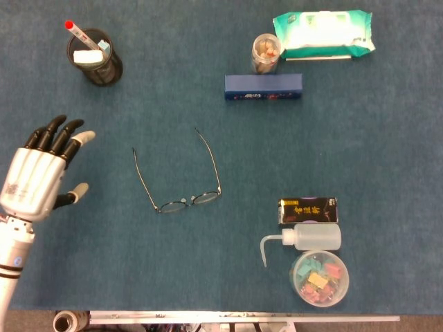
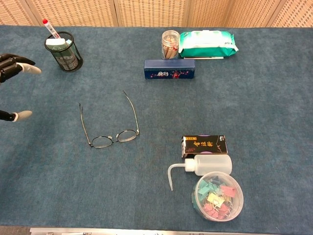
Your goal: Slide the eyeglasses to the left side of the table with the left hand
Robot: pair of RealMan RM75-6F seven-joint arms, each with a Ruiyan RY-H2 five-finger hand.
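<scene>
- The table (image 1: pixel 387 152) was covered in a blue-green carpet-like cloth, kinda fuzzy looking.
- The left hand (image 1: pixel 38 176) was over the left side of the table, silver back facing up, dark fingers (image 1: pixel 59 133) spread wide with pale tips, holding nothing. In the chest view only its fingertips (image 2: pixel 30 69) poked in at the left edge.
- The eyeglasses (image 1: pixel 178 177) lay well apart to the right of that hand, about mid-table, not touched by anything. Thin dark wire frame, small oval lenses.
- Their temples were unfolded and pointed toward the far edge, lenses on the near side; the lens bar ran left to right, tilted slightly.
- Other stuff: a green wipes pack (image 1: pixel 322 34) at the far right, a long dark blue box (image 1: pixel 263 86), a black mesh pen cup (image 1: pixel 95 57) far left, and a clear squeeze bottle (image 1: pixel 308 238) with a bent spout.
</scene>
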